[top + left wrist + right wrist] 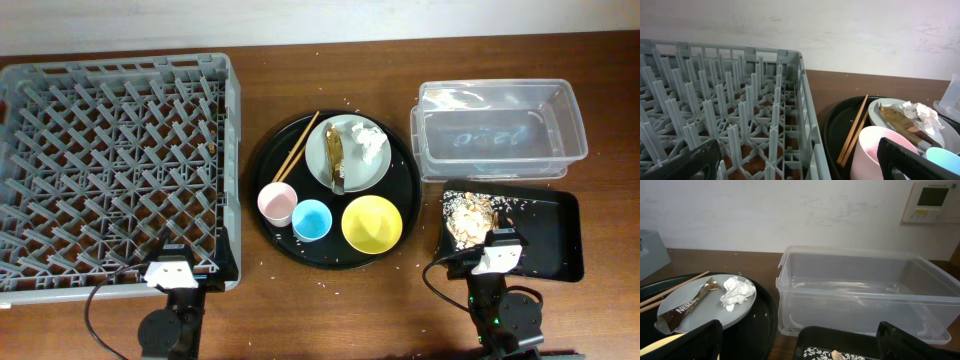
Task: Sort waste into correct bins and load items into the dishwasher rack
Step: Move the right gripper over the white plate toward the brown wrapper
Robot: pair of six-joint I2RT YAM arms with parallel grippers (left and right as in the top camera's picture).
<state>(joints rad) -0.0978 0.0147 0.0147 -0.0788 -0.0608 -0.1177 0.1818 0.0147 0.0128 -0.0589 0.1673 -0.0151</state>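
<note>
Your overhead view looks straight down on the whole table (330, 310), far edge at top. Your left wrist view sits low and close by the near right corner of the dishwasher rack (807, 125), facing far. Your right wrist view sits low too, facing far, the clear tub (865, 295) close ahead. Both wrist views share the plate (715, 312) and chopsticks (855, 127); overhead takes in all of it.

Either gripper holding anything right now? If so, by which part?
Nothing is held. The left gripper and the right gripper both have their jaws spread wide, with nothing clamped between them.
</note>
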